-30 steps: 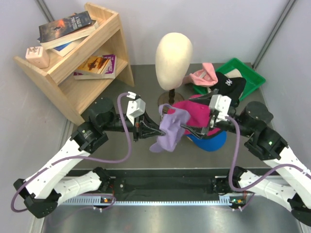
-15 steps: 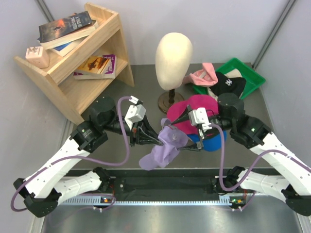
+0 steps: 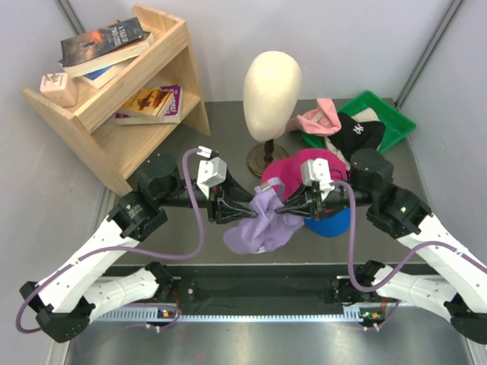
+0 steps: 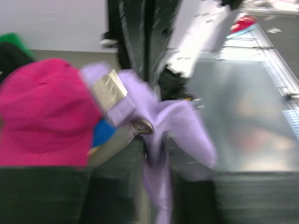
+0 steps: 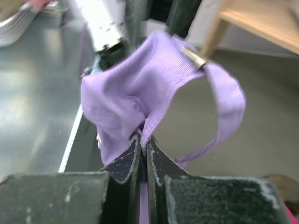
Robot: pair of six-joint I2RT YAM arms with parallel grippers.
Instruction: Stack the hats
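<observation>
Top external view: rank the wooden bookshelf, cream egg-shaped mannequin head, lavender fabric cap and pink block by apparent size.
Largest: wooden bookshelf.
Next: cream egg-shaped mannequin head and crumpled lavender fabric cap, too alike to rank.
Smallest: pink block on the shelf.

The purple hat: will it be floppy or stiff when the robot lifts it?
Probably floppy: the purple hat sags and creases between the left gripper and the right gripper instead of keeping a dome shape. Likely light too, since a thin pinch of cloth seems enough to hold it. Its strap dangles in a loop, so it might swing.
</observation>
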